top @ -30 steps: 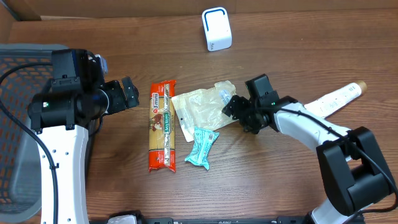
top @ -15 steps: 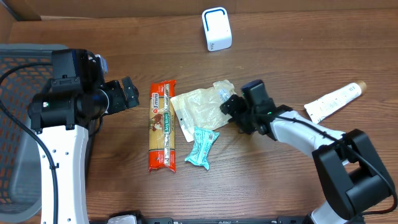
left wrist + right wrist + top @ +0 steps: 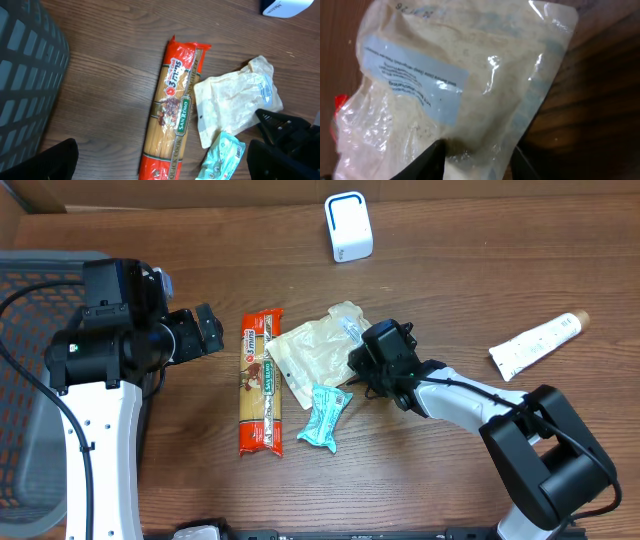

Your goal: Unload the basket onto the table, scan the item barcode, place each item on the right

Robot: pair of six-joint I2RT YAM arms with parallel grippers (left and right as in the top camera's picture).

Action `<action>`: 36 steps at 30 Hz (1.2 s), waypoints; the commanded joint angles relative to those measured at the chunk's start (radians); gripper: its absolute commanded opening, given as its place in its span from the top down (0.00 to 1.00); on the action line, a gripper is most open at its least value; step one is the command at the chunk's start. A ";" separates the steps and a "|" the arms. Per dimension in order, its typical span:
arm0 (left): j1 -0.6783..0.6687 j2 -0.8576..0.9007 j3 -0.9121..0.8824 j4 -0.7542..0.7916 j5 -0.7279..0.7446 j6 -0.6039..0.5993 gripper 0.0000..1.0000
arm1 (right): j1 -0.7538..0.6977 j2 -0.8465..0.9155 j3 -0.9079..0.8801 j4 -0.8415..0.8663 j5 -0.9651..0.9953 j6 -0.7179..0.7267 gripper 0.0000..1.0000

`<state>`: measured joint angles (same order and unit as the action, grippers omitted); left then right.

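Note:
A crinkled clear pouch point(image 3: 315, 352) with a pale blue label point(image 3: 415, 75) lies mid-table. My right gripper point(image 3: 362, 360) is at its right end; in the right wrist view the right gripper point(image 3: 479, 155) is closing on the pouch's edge between its two dark fingers. The white scanner point(image 3: 348, 226) stands at the back. A red-ended spaghetti pack point(image 3: 262, 383) lies left of the pouch, and a teal packet point(image 3: 325, 418) lies in front of it. My left gripper point(image 3: 205, 332) hangs open left of the spaghetti, holding nothing; below it the left wrist view shows the spaghetti point(image 3: 175, 105).
A dark mesh basket point(image 3: 40, 290) fills the left edge. A white tube point(image 3: 535, 343) lies at the right. Cardboard walls run along the back.
My right gripper has slid left onto the pouch's right end and narrowed around it. That end of the pouch has bunched and shifted left. The left arm has not moved.

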<state>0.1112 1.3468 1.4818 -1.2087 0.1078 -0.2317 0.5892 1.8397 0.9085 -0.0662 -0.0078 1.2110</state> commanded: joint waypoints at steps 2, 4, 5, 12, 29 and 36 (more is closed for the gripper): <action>0.000 0.007 0.019 0.002 -0.007 0.015 0.00 | 0.001 0.056 -0.039 -0.020 0.036 -0.015 0.69; 0.000 0.007 0.019 0.002 -0.007 0.015 0.00 | 0.001 0.056 -0.039 -0.019 0.032 -0.015 0.76; 0.000 0.007 0.019 0.002 -0.007 0.015 0.00 | 0.001 0.056 -0.039 -0.018 0.032 -0.018 0.79; 0.000 0.007 0.019 0.002 -0.007 0.015 0.00 | 0.001 0.055 -0.029 0.041 -0.035 -0.147 0.96; 0.000 0.007 0.019 0.002 -0.007 0.015 0.00 | -0.007 -0.134 0.180 -0.329 -0.048 -0.522 0.96; 0.000 0.007 0.019 0.002 -0.007 0.015 0.00 | 0.005 -0.149 0.441 -0.785 0.222 -0.745 0.96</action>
<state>0.1112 1.3468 1.4818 -1.2083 0.1081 -0.2321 0.5892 1.7306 1.2648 -0.7887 0.0494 0.6044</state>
